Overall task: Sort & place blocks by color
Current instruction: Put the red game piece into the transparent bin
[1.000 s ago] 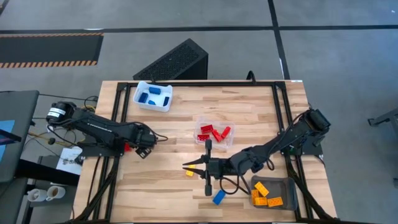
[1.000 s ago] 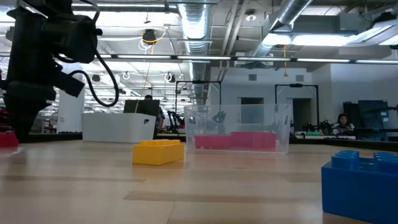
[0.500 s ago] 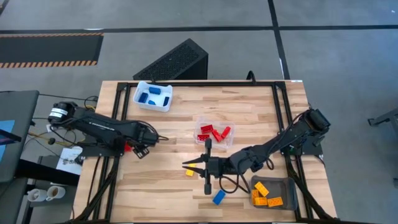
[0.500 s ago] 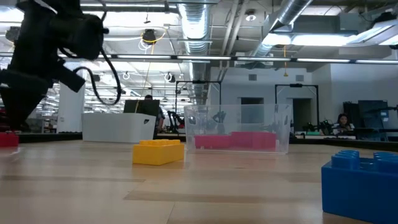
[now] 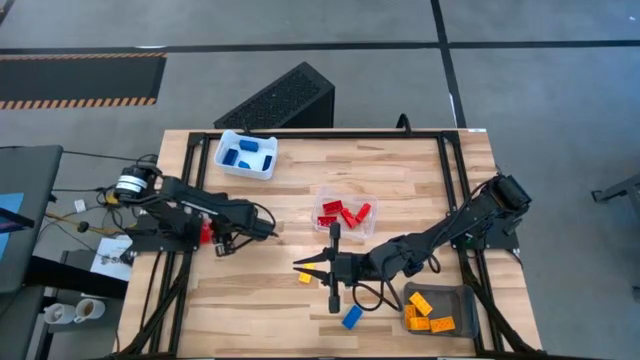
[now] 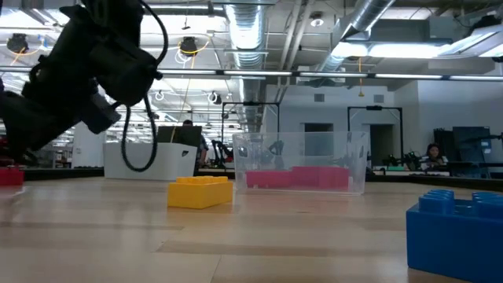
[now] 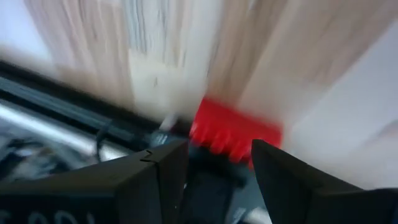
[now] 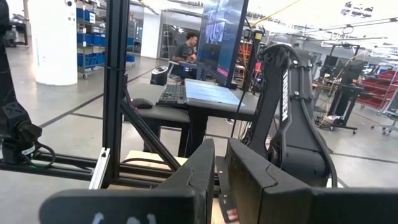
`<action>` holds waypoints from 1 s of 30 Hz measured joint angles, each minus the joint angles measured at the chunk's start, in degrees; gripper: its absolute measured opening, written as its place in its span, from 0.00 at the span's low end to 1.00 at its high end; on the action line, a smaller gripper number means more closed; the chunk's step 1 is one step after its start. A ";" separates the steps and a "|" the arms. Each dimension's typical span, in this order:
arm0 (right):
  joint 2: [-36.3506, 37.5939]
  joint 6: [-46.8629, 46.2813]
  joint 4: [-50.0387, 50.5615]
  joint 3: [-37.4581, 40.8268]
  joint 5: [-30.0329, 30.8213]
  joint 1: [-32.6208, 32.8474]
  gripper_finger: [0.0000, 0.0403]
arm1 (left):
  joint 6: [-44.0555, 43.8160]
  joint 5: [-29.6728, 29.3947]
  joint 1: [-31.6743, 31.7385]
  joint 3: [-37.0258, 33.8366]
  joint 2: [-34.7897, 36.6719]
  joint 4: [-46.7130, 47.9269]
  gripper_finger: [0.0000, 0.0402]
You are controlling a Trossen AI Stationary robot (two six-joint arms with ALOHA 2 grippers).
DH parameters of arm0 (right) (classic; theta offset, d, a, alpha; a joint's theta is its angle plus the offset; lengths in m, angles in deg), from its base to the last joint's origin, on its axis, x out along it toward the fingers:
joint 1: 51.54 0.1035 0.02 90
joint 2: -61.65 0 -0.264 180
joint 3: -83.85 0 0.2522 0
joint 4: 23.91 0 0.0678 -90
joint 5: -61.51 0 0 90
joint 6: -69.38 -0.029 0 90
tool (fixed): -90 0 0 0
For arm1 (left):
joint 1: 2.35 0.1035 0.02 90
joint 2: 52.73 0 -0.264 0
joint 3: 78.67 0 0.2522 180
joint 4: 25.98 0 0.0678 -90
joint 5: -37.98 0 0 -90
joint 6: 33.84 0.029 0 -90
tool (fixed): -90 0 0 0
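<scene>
Swung further over the bench (image 5: pixel 260 300) since a second ago, the left hand (image 7: pixel 214 165) holds its fingers apart with a red block (image 7: pixel 233 132) just beyond, while the right hand (image 5: pixel 300 267) hovers narrowed high above a yellow block (image 5: pixel 305 279).

**Both arms over the table, left low and spread, right high and pinched**

The left arm reaches in from the table's (image 5: pixel 420 170) left edge, its links folded low and running toward the middle. The left gripper (image 5: pixel 268 228) points steeply down above the wood, left of the table's centre. Its two dark fingers (image 7: pixel 163 174) stand apart with a clear gap between them.

The right arm comes from the table's right edge, bends down at the elbow and stretches leftward along the front half. The right gripper (image 5: pixel 302 267) points left, near the table's middle, its fingers (image 8: pixel 196 171) drawn close together, almost touching.
</scene>
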 joint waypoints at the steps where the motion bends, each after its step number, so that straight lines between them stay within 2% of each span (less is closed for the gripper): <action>1: 0.00 0.02 0.01 0.00 0.00 0.01 0.17 | 1.70 -0.04 0.01 0.42 -0.54 1.82 0.42; 7: 0.00 0.03 0.43 0.00 0.00 0.07 0.17 | 8.44 0.51 -0.23 -2.14 0.30 1.58 0.45; 18: 0.00 0.20 1.25 0.00 0.00 0.07 0.17 | 7.11 2.33 0.37 -7.85 0.21 -4.24 0.51; 30: 0.00 -0.02 0.75 0.00 0.00 0.02 0.17 | 4.30 4.71 -0.88 -7.83 0.16 -6.53 0.51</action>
